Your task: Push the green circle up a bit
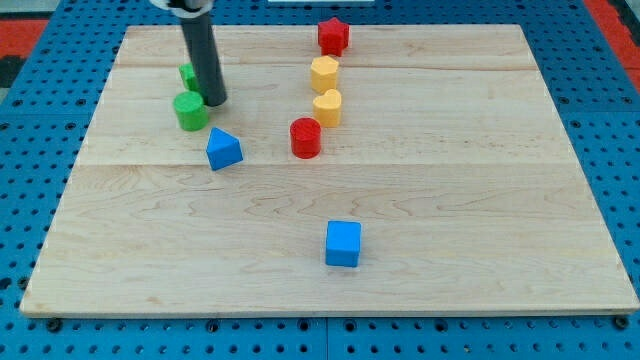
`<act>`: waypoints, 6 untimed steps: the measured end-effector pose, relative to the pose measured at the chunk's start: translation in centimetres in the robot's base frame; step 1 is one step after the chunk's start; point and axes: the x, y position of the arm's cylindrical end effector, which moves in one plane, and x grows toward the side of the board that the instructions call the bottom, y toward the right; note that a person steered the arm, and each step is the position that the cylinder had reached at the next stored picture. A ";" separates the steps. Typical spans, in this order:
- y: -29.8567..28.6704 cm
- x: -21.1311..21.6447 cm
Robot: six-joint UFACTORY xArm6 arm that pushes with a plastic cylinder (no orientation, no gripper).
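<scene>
Hand: my arm carries none here, so nothing is grasped or clenched; it ends in a straight dark rod coming down from the view's top, and my tip (pixel 215 102) rests on the pale wooden desk (pixel 480 200).
Tip contact: my tip sits at about 2 o'clock of the green round cylinder block (pixel 190 111), right beside it; whether the two actually touch I cannot tell.
Green circle: it stands upright in the desk's upper-left part, flat face up. Being round, it has no long axis and no heading I can read.
Second green block: a smaller green piece (pixel 187 74) lies at 12 o'clock of the circle, just beside the rod and partly hidden by it; I cannot make out its shape.
Blue triangular block (pixel 223 149): at about 5 o'clock of the green circle, near it but apart.
Red cylinder block (pixel 305 138): at 3 o'clock of the blue triangle, well apart from my tip.
Yellow blocks: one yellow rounded block (pixel 327 107) at 1 o'clock of the red cylinder, close by; one yellow hexagon-like block (pixel 324 74) just above it at 12 o'clock.
Red star-like block (pixel 333 36): at 12 o'clock of the yellow pair, near the desk's far edge.
Blue cube (pixel 343 244): alone, toward 6 o'clock of the red cylinder, well apart from everything.
Surround: a blue perforated panel (pixel 30 150) around the desk.
</scene>
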 end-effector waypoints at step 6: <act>-8.0 7.3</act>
